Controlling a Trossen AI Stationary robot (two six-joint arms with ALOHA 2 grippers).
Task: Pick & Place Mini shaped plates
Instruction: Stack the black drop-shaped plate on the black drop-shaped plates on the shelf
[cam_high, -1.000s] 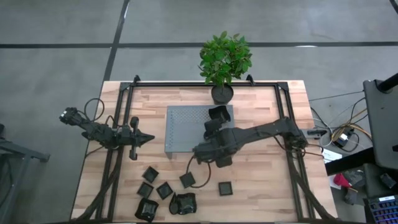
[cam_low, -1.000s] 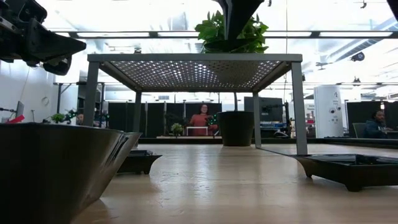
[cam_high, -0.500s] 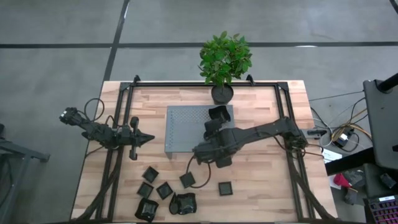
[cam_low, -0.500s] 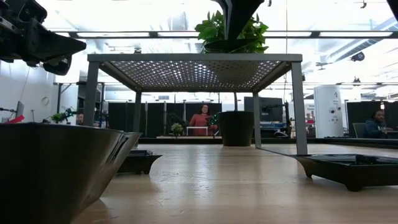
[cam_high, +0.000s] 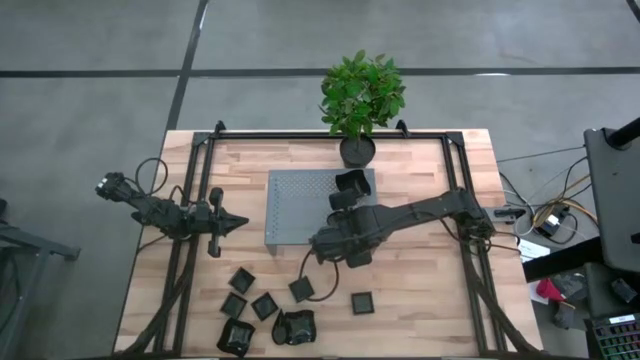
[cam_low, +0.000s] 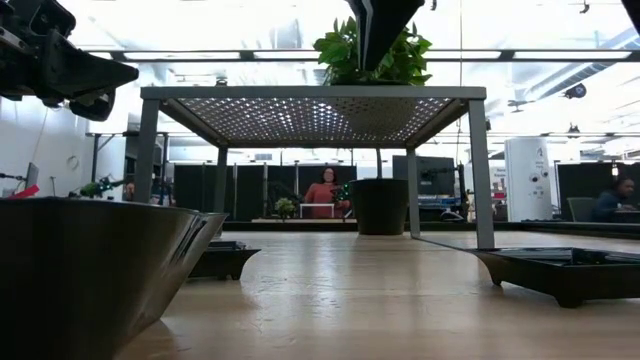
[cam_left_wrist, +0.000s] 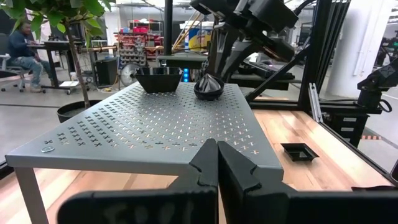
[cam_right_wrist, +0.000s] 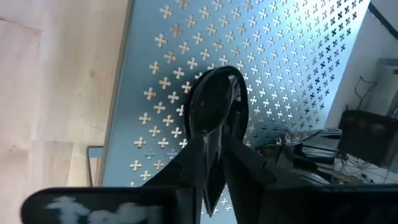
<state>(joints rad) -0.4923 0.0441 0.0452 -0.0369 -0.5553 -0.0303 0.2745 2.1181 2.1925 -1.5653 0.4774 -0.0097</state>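
Note:
A grey perforated platform (cam_high: 300, 205) stands at the table's middle. A square black mini plate (cam_high: 352, 182) rests on its far right corner and also shows in the left wrist view (cam_left_wrist: 158, 79). My right gripper (cam_high: 338, 212) is over the platform's right edge, opening to let go of a teardrop-shaped mini plate (cam_high: 340, 200). Several more mini plates (cam_high: 264, 305) lie on the wood near the table's near edge. My left gripper (cam_high: 238, 222) is shut and empty, left of the platform and level with its top. My right gripper's two fingers are slightly apart around the teardrop plate's wall at its near rim (cam_right_wrist: 208, 134). The fingers slant down from the table's near side. In the left wrist view the plate's underside (cam_left_wrist: 208, 94) sits on the platform top, next to the square plate.
A potted plant (cam_high: 360, 100) stands at the far edge behind the platform. Black frame rails (cam_high: 195, 200) run along the table's left and right sides. In the low view a large dish (cam_low: 90, 270) fills the near left and a flat dish (cam_low: 560, 270) lies at right.

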